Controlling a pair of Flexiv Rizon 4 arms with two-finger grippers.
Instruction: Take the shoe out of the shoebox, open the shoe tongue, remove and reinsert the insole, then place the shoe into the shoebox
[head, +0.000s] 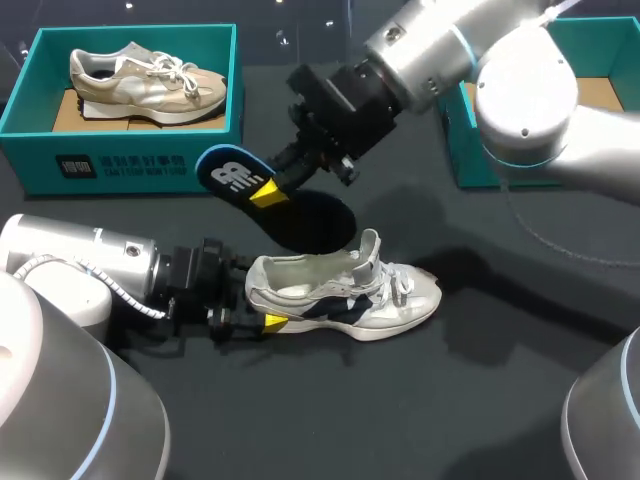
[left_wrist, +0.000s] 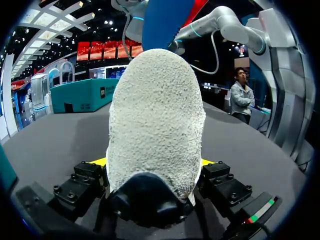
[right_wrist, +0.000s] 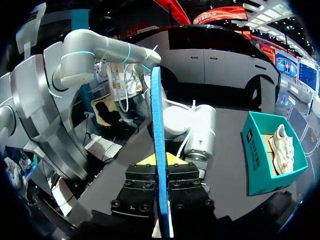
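1. Shoe (head: 345, 295): stands on its sole near the centre of the table (head: 450, 400), toe toward 3 o'clock, heel toward 9 o'clock, tongue raised.
2. Left gripper (head: 262, 322): comes in from 9 o'clock. Pincer is clamped on the shoe's heel, one yellow tip on each side.
3. Insole (head: 270, 200): is out of the shoe, in the air at 11 o'clock of it. Blue heel end points to 10 o'clock, darker end hangs over the shoe's collar. Cannot tell whether the two touch.
4. Right gripper (head: 268, 192): comes in from 2 o'clock. Pincer is closed on the insole, one finger on each face.
5. Shoebox (head: 210, 160): sits at 10 o'clock of the table, well apart from the shoe. Holds a beige sneaker (head: 145, 80).
6. Second shoebox (head: 475, 165): sits at 2 o'clock, partly hidden by the right arm.
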